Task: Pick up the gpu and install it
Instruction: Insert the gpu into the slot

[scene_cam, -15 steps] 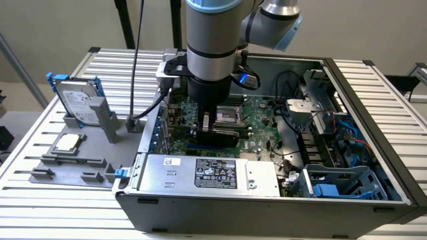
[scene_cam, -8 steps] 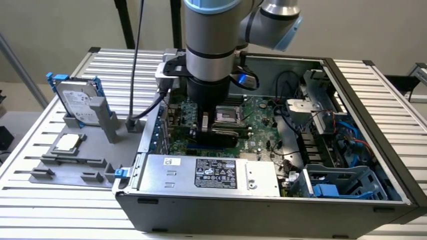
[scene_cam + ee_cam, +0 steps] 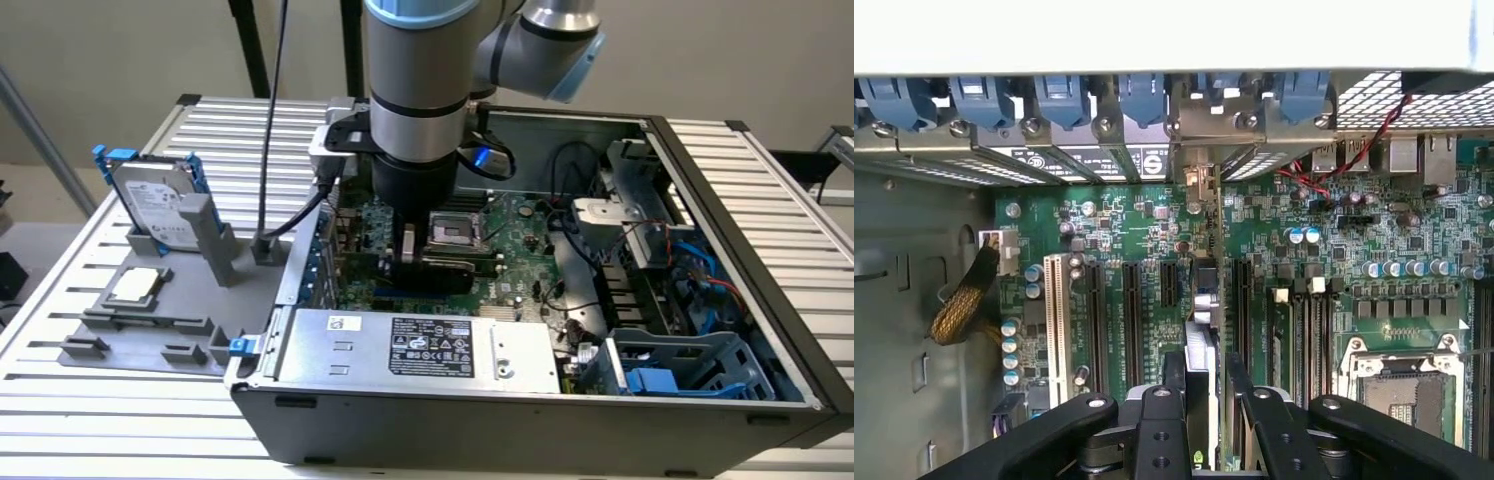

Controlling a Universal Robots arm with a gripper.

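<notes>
My gripper [image 3: 427, 258] is down inside the open computer case [image 3: 534, 420], over the green motherboard [image 3: 521, 225]. It is shut on the gpu [image 3: 1200, 335], a thin card seen edge-on and standing upright between the black fingers [image 3: 1159, 425]. In the wrist view the card runs along the row of expansion slots [image 3: 1129, 310], with its metal end by the rear slot covers [image 3: 1199, 180]. In the exterior view the gpu [image 3: 451, 268] shows as a dark strip just under the gripper. Whether it sits in a slot cannot be told.
A power supply [image 3: 400, 350] fills the case's near side, and a blue drive cage [image 3: 681, 370] and cables lie toward the exterior view's right. The open CPU socket [image 3: 461, 230] is beside the gripper. Outside, a grey holder [image 3: 147, 340] carries a blue-railed hard drive [image 3: 154, 200] and a CPU chip [image 3: 134, 285].
</notes>
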